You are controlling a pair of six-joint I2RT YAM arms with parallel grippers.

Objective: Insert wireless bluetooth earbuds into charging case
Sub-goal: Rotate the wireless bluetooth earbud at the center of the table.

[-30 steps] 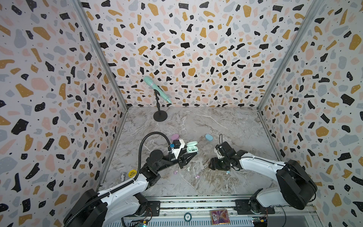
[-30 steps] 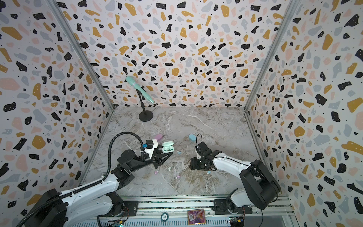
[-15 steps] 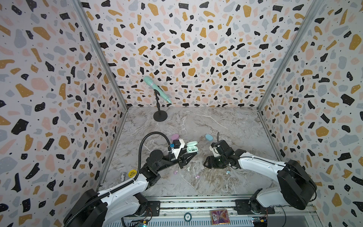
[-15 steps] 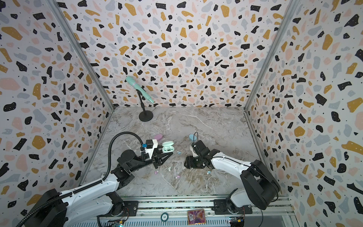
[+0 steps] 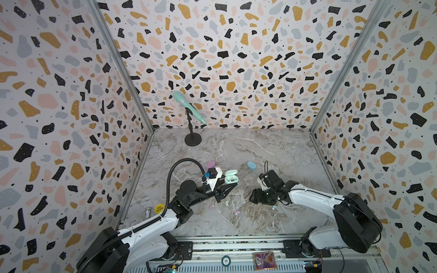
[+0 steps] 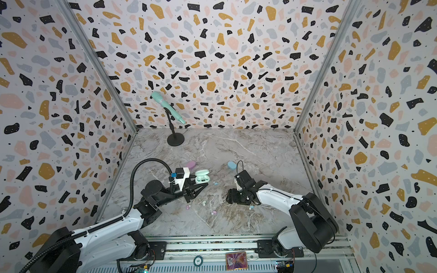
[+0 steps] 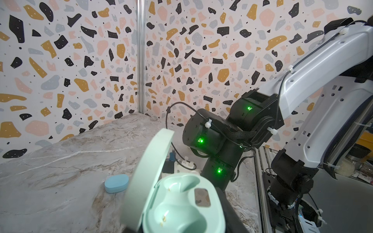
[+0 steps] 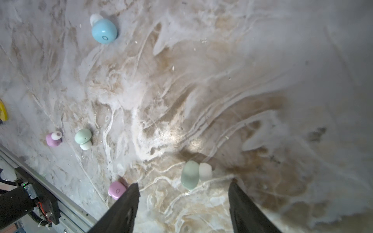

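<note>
Mint-green plastic fills the lower middle of the left wrist view. The mint charging case (image 7: 181, 201), lid swung up and its two wells showing, sits clamped at its base between the left fingers (image 7: 234, 219), which are drawn together on it. In both top views the case sits at those fingers' tips, near the pink case (image 5: 210, 164). The blue case (image 5: 251, 165) lies closed farther off on the marble desk (image 5: 272, 146).

The right fingers (image 8: 125, 205) stand well apart, pointing down at the desk and gripping nothing. A mint earbud (image 8: 189, 174), blurred, lies just ahead of the gap between their tips and touches neither. A pink earbud (image 8: 117, 189) lies just beside one fingertip. Farther off on the desk lie a second mint earbud (image 8: 83, 138), a second pink earbud (image 8: 53, 139) just beside it, and a blue earbud (image 8: 104, 33) well apart. A top view shows the other blue earbud (image 6: 215, 183) on the desk near the right arm.
</note>
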